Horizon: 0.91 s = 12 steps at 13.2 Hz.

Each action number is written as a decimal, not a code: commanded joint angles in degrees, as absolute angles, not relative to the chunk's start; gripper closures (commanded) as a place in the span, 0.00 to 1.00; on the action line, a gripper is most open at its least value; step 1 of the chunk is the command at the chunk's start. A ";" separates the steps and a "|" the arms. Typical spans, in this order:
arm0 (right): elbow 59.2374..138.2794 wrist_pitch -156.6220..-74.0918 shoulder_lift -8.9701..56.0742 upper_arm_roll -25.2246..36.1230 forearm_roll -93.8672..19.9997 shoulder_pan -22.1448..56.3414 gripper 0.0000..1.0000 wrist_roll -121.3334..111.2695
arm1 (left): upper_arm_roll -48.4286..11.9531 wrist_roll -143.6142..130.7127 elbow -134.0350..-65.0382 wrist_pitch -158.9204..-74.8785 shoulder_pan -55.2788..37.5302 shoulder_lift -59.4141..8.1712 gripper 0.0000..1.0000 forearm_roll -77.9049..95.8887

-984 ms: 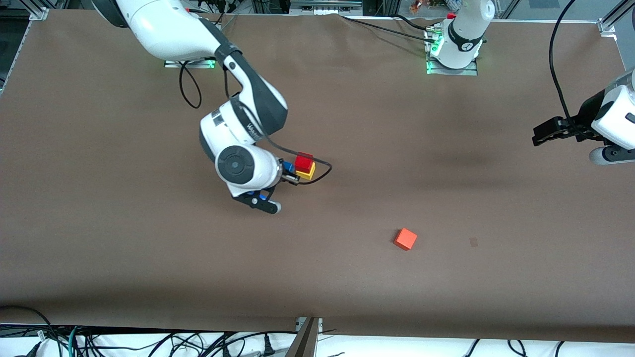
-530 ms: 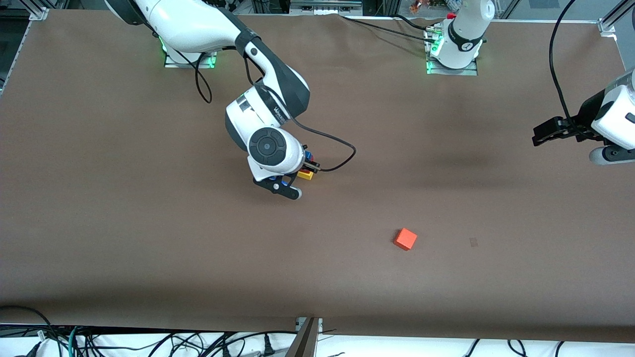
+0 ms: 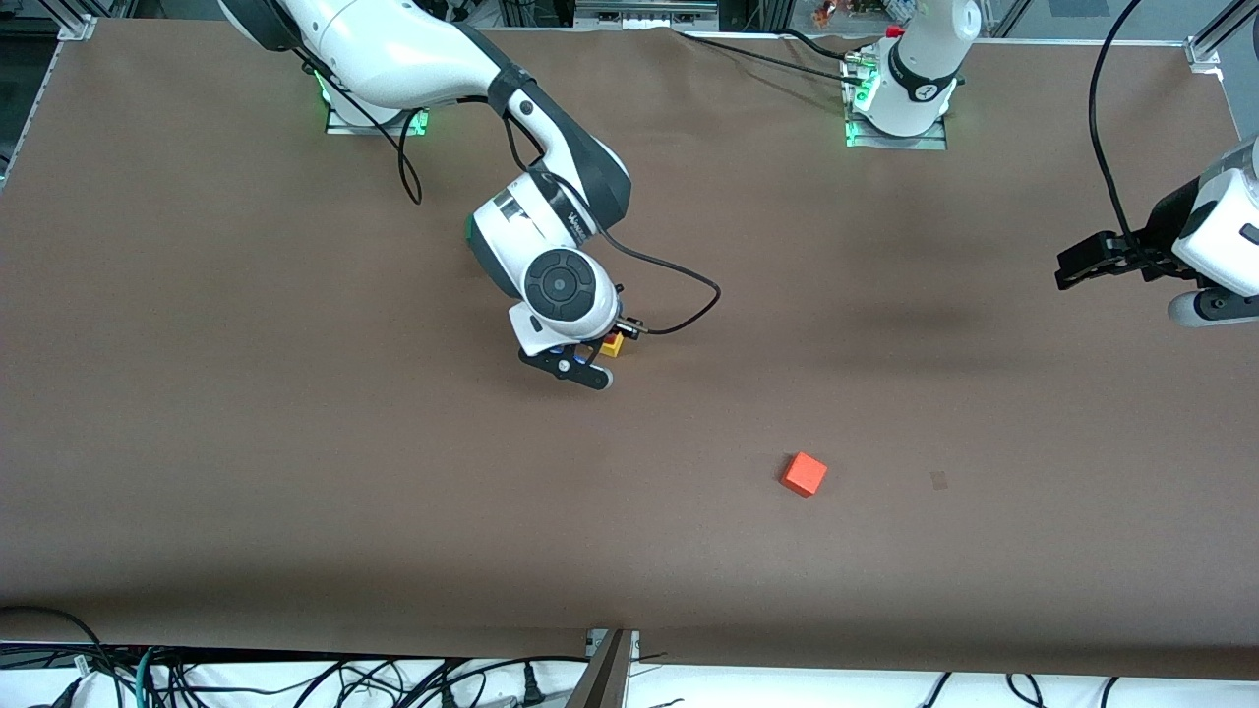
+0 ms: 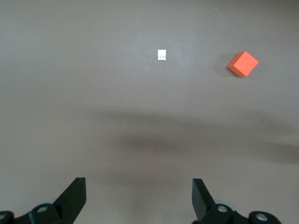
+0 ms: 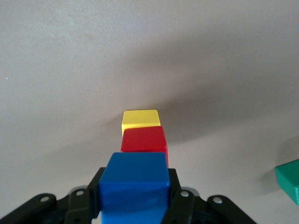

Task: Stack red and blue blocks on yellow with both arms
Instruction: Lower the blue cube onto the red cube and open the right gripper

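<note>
In the right wrist view my right gripper [image 5: 134, 196] is shut on the blue cube [image 5: 135, 182] and holds it just over the red cube [image 5: 144, 139], which is stacked on the yellow cube [image 5: 140, 116]. In the front view the right gripper [image 3: 580, 359] and its wrist cover most of the stack at the table's middle; only a corner of the yellow cube [image 3: 613, 344] shows there. My left gripper [image 3: 1067, 270] waits in the air over the left arm's end of the table, open and empty, as the left wrist view [image 4: 139, 196] shows.
An orange cube [image 3: 805, 474] lies nearer the front camera than the stack, toward the left arm's end; it also shows in the left wrist view [image 4: 243, 64]. A green cube [image 5: 289, 179] lies beside the stack. A small tag [image 3: 939, 480] is stuck to the table.
My right arm has carried the blue cube toward the left arm's end, from beside the red-and-yellow stack to over it, and now covers the stack. The left arm has not moved.
</note>
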<state>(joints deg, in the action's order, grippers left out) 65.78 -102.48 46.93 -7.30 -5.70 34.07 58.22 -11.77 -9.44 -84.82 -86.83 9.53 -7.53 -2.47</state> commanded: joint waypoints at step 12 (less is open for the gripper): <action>68.29 -103.80 45.88 -6.77 -3.60 35.16 0.34 59.06 | -11.95 -8.17 -83.06 -86.57 10.02 -8.44 0.00 -0.97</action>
<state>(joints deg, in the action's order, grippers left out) 67.11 -103.30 46.94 -7.11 -4.40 34.70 58.22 -11.77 -9.44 -84.82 -86.83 9.53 -7.53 -2.47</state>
